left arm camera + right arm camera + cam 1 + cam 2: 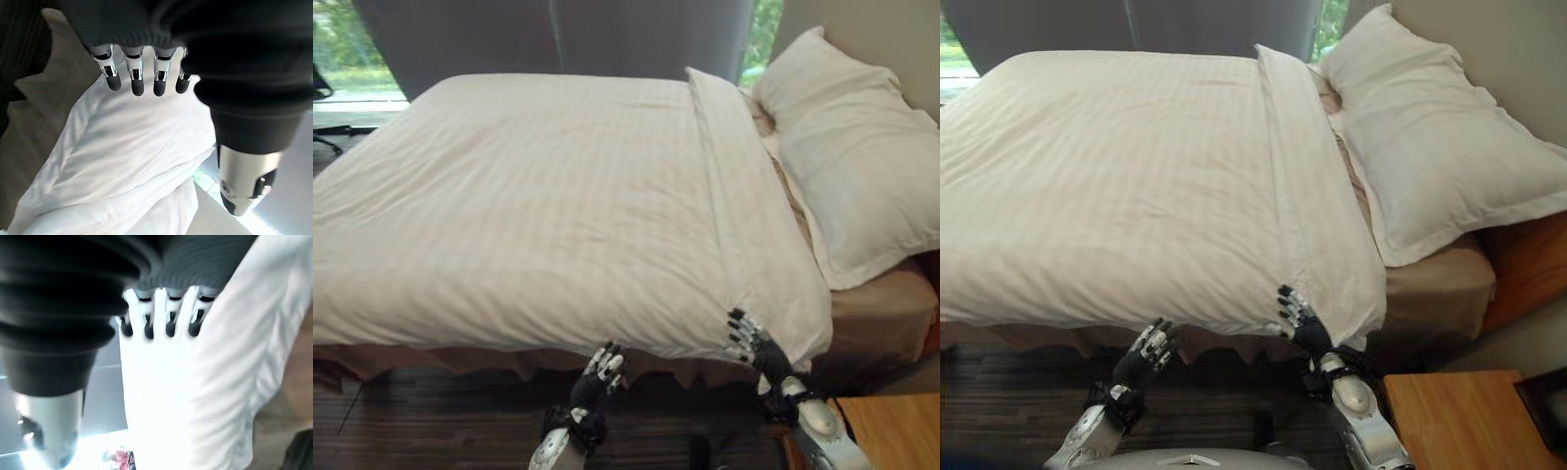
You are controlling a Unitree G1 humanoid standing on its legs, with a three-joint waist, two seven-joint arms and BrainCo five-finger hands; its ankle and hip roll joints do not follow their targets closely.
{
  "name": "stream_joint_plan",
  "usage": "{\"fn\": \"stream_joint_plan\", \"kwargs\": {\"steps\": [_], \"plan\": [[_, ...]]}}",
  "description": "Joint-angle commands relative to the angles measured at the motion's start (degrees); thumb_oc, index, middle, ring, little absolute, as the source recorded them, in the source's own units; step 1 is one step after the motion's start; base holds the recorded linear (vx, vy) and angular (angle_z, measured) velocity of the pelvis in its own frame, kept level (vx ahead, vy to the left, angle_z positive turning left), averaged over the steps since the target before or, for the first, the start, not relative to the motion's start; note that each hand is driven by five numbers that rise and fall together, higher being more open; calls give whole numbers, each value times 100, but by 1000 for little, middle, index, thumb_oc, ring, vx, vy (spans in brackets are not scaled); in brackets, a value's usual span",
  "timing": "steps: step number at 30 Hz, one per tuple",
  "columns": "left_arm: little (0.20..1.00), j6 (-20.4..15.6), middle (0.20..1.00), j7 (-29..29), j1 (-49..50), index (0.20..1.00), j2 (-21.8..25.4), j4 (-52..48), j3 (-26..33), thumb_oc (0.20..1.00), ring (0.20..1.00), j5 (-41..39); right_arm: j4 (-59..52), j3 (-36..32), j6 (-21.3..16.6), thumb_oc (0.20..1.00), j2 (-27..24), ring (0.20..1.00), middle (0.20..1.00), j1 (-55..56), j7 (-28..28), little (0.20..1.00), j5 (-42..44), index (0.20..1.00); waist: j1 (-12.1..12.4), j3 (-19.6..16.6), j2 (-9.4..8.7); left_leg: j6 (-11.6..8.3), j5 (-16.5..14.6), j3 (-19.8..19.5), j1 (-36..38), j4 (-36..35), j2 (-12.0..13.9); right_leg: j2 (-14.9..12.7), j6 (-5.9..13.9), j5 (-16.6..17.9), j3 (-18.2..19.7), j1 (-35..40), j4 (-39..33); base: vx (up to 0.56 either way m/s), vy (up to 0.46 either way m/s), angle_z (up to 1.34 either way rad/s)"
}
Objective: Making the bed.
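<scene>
2 hands work the near edge of the duvet (538,215) spread over the bed (886,318). Right hand (749,343), at 5 o'clock, has fingers spread against the folded-back band, which runs toward 12. Left hand (600,372) hangs relaxed just below the hem at 6, holding nothing.

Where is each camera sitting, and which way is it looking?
Left eye view: on the robot's head, looking down at the duvet and pillow; both arms reach in, left hand, right hand.
Right eye view: beside it, facing the same way; the nightstand shows more.
Left wrist view: on the left wrist, looking along its fingers at the duvet edge.
Right wrist view: on the right wrist, its fingers spread against the white duvet.
Shared: all see the duvet; both eye views see both hands.
</scene>
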Motion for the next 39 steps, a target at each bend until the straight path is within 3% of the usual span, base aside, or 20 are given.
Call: {"fn": "stream_joint_plan", "kwargs": {"steps": [1, 4, 5, 6, 7, 8, 10, 12, 15, 16, 18, 19, 21, 22, 23, 24, 26, 30, 33, 39], "plan": [[1000, -458, 1000, 110, -334, 1000, 119, -116, 315, 1000, 1000, 354, -138, -81, -207, 1000, -295, 1000, 1000, -351, 93, 1000, -281, 1000, 85, 296, 67, -154, 475, -674, -54, 39, 226, -109, 330, -473, -110, 600, 229, -18, -59, 16], [1000, -535, 1000, 133, -269, 1000, 161, -262, 442, 1000, 1000, 407, -78, -96, -237, 1000, -370, 1000, 1000, -442, 95, 1000, -342, 1000, 250, 406, 117, -198, 602, -984, -117, 39, 235, -137, 288, -603, -405, 675, 324, -46, -128, 53], [1000, -600, 1000, 197, -270, 1000, 196, -339, 508, 1000, 1000, 396, -75, -130, -311, 1000, -483, 1000, 1000, -568, 57, 1000, -344, 1000, 606, 535, 220, -387, 917, -1455, -422, 39, 218, -186, 237, -720, -963, 777, 312, -102, -160, 102], [1000, -600, 1000, 198, -274, 1000, 195, -340, 509, 1000, 1000, 396, -71, -130, -313, 1000, -483, 1000, 1000, -573, 57, 1000, -344, 1000, 574, 519, 219, -385, 935, -1488, -457, 39, 210, -192, 238, -712, -995, 763, 305, -260, -165, 222], [1000, -638, 1000, 297, -418, 1000, 192, -288, 475, 1000, 1000, 362, -20, -188, -341, 1000, -557, 1000, 1000, -783, -68, 1000, -355, 1000, 751, 599, 259, -516, 1173, -1852, -898, 39, 95, -297, 237, -756, -1583, 728, 307, -423, -13, 293], [1000, -698, 1000, 361, -485, 1000, 81, -315, 655, 1000, 1000, 417, 12, -386, -349, 1000, -767, 1000, 1000, -997, -248, 1000, -687, 1000, 804, 699, 187, -359, 1132, -896, -889, 382, 343, -597, 270, -637, -2079, 507, 469, -452, -29, 313], [1000, -718, 1000, 307, -448, 1000, -44, -341, 723, 1000, 1000, 270, 53, -566, -385, 1000, -686, 1000, 1000, -961, -421, 1000, -493, 1000, 719, 645, 134, -433, 803, -295, -560, 1142, 740, -675, 260, -630, -2415, 526, 404, -354, 50, 343], [1000, -653, 1000, 265, -555, 1000, -46, -395, 618, 1000, 1000, 284, 40, -917, -442, 1000, -403, 1000, 1000, -650, -634, 1000, -265, 1000, 230, 356, 197, -643, 821, 759, 202, 1429, 1121, -883, 240, -469, -3172, 421, 453, -333, 218, 146], [1000, -624, 1000, 315, -702, 1000, -40, -337, 452, 1000, 1000, 289, 26, -1022, -449, 1000, -283, 1000, 1000, -418, -697, 1000, -137, 1000, -25, 208, 281, -667, 647, 1159, 392, 1041, 1016, -1057, 323, -402, -3518, 409, 581, -152, 295, 137], [1000, -571, 1000, 282, -724, 1000, -121, -361, 371, 1000, 1000, 295, 41, -1114, -398, 1000, -164, 1000, 1000, -190, -671, 1000, -41, 1000, -152, 126, 353, -433, 337, 1179, 368, 291, 668, -1297, 535, -89, -3658, 394, 632, -175, 488, 136], [1000, -560, 1000, 262, -697, 1000, -95, -390, 378, 1000, 1000, 341, 77, -1115, -392, 1000, -127, 1000, 1000, -155, -655, 1000, -65, 1000, -157, 133, 333, -338, 281, 1142, 340, 140, 564, -1368, 622, 32, -3624, 354, 624, -120, 395, 139], [1000, -557, 1000, 195, -592, 1000, -57, -515, 435, 1000, 1000, 362, 111, -1054, -375, 1000, -39, 1000, 1000, -145, -603, 1000, -159, 1000, -108, 181, 237, -141, -30, 1082, 294, 59, 328, -1593, 852, 425, -3511, 224, 633, -96, 369, 29], [1000, -552, 1000, 189, -581, 1000, -14, -545, 461, 1000, 1000, 390, 112, -1029, -365, 1000, 34, 1000, 1000, -146, -601, 1000, -169, 1000, -82, 220, 196, -80, -96, 1094, 305, 46, 259, -1640, 899, 474, -3429, 186, 654, -135, 291, -75], [1000, -606, 1000, 286, -649, 1000, 137, -464, 416, 1000, 1000, 574, 152, -917, -403, 1000, 239, 1000, 1000, -220, -615, 1000, 24, 1000, -227, 412, 112, 20, -115, 881, 285, 44, 179, -1487, 954, 364, -2397, -93, 1032, -209, 223, 42], [1000, -708, 1000, 341, -720, 1000, 216, -224, 361, 1000, 1000, 591, 141, -833, -406, 1000, 271, 1000, 1000, -246, -499, 1000, 288, 1000, -546, 454, 83, 93, 55, 522, 176, 39, 145, -716, 820, -41, -271, -373, 1224, -208, 214, 106], [1000, -709, 1000, 340, -721, 1000, 216, -223, 360, 1000, 1000, 591, 140, -834, -406, 1000, 270, 1000, 1000, -245, -499, 1000, 288, 1000, -532, 459, 83, 92, 50, 536, 185, 39, 145, -713, 820, -47, -257, -377, 1236, -81, 167, 93], [1000, -697, 1000, 291, -665, 1000, 285, -248, 365, 1000, 1000, 810, 84, -842, -377, 1000, 156, 1000, 1000, -46, -375, 1000, 230, 1000, -607, 403, 113, 195, 131, 26, 42, 39, 40, -172, 602, -429, 556, -196, 1401, -45, 178, 77], [1000, -718, 1000, 329, -767, 1000, 270, -212, 366, 1000, 1000, 945, 268, -902, -356, 1000, 221, 1000, 1000, 38, -359, 1000, 263, 1000, -556, 331, 64, 258, 188, -328, -37, 39, -126, -164, 482, -448, 657, 4, 966, -27, 39, 88], [1000, -737, 1000, 382, -585, 1000, -31, -425, 453, 1000, 1000, 364, 313, -945, -299, 1000, 234, 1000, 1000, 9, -445, 1000, 389, 1000, -331, 196, -41, 244, 183, -355, 46, 39, -129, -168, 484, -326, 475, 304, 608, 45, -42, 18], [1000, -562, 1000, 400, -529, 1000, 80, -356, 205, 1000, 1000, 735, 332, -974, -289, 1000, 321, 1000, 1000, -94, -598, 1000, 591, 1000, -282, 99, -46, 208, 208, -410, 98, 39, -108, -176, 438, -344, 340, 476, 478, 18, -24, 1]]}}
